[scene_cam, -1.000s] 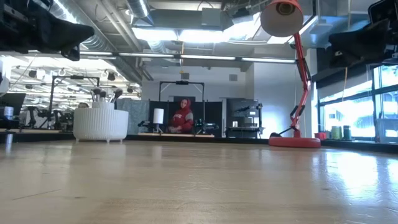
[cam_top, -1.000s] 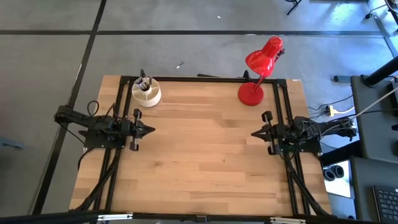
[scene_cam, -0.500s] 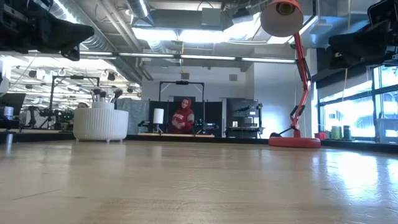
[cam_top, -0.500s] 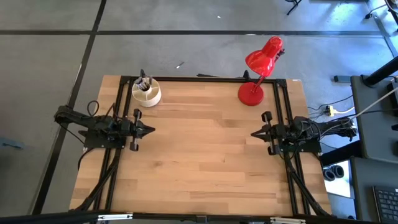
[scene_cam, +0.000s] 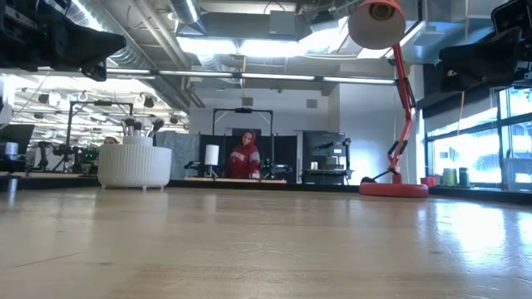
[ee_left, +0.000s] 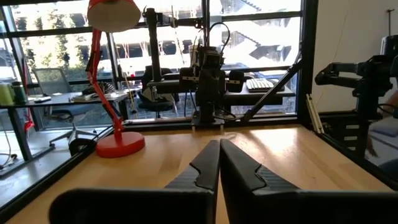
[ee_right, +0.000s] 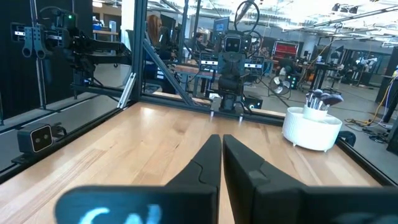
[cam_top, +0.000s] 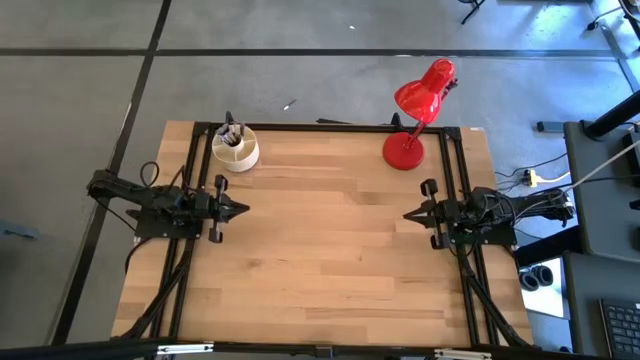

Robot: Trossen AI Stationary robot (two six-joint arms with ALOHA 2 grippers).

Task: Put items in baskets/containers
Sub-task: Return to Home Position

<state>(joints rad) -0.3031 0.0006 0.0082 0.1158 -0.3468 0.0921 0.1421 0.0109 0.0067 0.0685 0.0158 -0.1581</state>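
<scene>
Brushes (cam_top: 231,133) stood in the white divided cup (cam_top: 240,155) at the far left corner of the tabletop (cam_top: 330,260), none loose, so I judged the job finished. My left fingers (cam_top: 235,209) and right fingers (cam_top: 412,214) were pressed together, empty, at each side; nothing had moved since one second before.

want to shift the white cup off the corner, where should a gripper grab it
Likely the white cup's near rim, pinched from above by the left gripper: it stands upright and the brushes crowd its far side. The right gripper sits farther off.
</scene>
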